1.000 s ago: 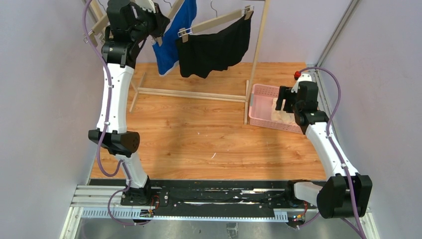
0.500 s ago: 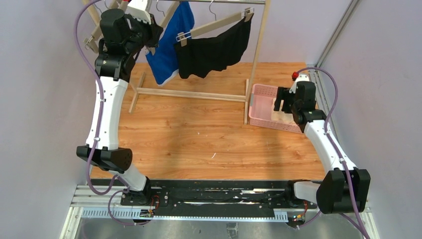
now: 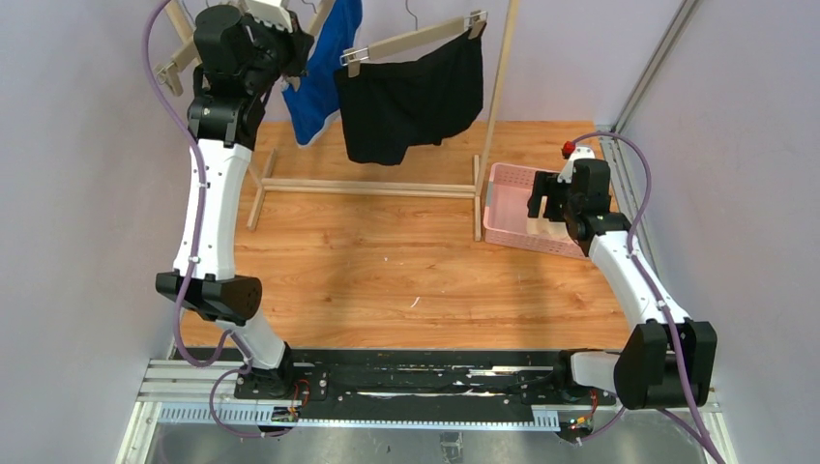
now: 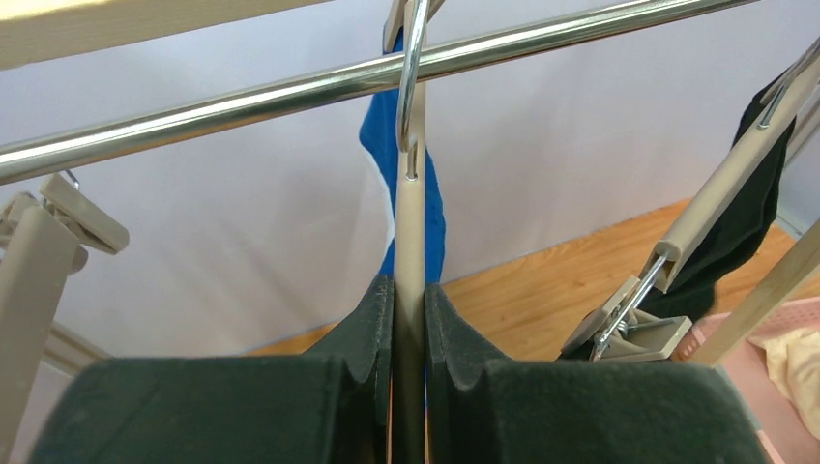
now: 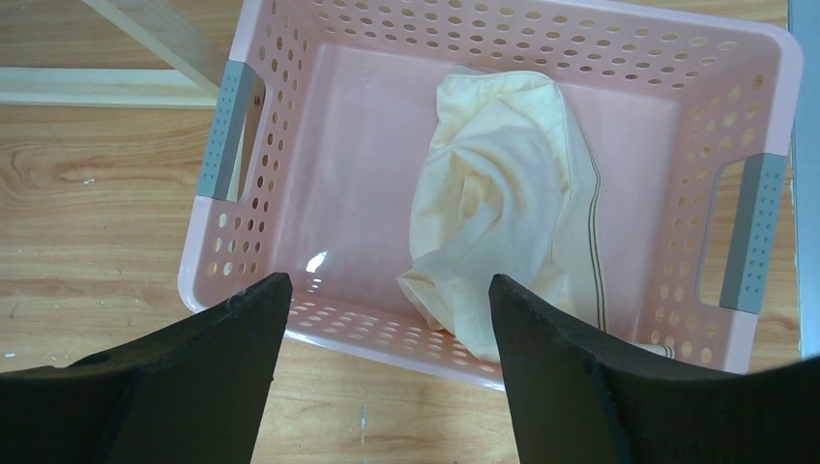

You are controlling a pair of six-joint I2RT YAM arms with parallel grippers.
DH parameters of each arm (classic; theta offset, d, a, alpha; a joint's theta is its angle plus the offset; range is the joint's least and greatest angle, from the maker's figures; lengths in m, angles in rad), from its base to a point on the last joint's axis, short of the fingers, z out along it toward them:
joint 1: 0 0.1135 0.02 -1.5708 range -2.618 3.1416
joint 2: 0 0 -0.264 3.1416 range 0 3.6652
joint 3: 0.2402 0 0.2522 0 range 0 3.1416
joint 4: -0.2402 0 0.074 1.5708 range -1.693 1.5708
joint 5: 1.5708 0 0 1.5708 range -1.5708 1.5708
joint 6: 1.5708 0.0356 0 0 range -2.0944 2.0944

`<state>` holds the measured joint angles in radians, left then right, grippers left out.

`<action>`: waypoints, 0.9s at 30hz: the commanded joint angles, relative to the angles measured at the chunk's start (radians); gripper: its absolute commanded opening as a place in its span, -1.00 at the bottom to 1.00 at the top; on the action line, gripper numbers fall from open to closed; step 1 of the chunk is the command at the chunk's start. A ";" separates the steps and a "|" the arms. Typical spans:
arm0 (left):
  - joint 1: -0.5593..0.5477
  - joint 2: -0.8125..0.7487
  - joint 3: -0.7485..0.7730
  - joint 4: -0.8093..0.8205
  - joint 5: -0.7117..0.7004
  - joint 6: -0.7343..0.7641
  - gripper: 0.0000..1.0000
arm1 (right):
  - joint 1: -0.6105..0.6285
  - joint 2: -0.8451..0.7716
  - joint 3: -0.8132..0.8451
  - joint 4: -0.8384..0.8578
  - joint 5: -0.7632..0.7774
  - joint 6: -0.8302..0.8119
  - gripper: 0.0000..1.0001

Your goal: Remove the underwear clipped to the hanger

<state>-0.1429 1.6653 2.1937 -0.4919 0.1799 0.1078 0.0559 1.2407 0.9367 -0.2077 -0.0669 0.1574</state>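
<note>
My left gripper (image 3: 290,48) (image 4: 409,319) is shut on the beige hanger (image 4: 409,242) that carries the bright blue underwear (image 3: 324,77) (image 4: 433,217), just below the metal rail (image 4: 242,101). The hanger's hook sits over the rail. Beside it, the black underwear (image 3: 416,97) (image 4: 745,222) hangs clipped to a second tilted hanger (image 3: 416,39). The cream-beige underwear (image 5: 493,193) (image 3: 541,229) lies crumpled in the pink basket (image 5: 251,222) (image 3: 508,208). My right gripper (image 5: 387,280) (image 3: 543,203) hovers open above the basket's near rim, holding nothing.
A wooden rack stands at the back with a floor bar (image 3: 367,186) and an upright post (image 3: 493,126) next to the basket. An empty beige hanger with a clip (image 4: 58,217) hangs to the left. Walls close in on both sides.
My left arm has shifted only slightly with the hanger in its grip, and the blue and black underwear hang much as before. The right arm has barely shifted.
</note>
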 commanded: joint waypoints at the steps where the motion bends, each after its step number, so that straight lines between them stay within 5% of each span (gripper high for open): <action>1: -0.006 0.024 0.102 0.110 -0.005 -0.026 -1.00 | -0.008 0.015 -0.010 0.018 -0.020 0.001 0.54; 15: -0.006 -0.202 -0.166 0.177 -0.037 0.036 -1.00 | -0.008 0.023 -0.011 0.016 -0.039 0.012 0.54; 27: -0.006 -0.242 -0.292 0.202 -0.048 0.081 -1.00 | -0.008 0.014 -0.014 0.014 -0.060 0.013 0.55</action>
<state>-0.1436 1.4483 1.9030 -0.4015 0.1410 0.1612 0.0559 1.2736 0.9363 -0.2058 -0.1078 0.1585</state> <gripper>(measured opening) 0.129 0.773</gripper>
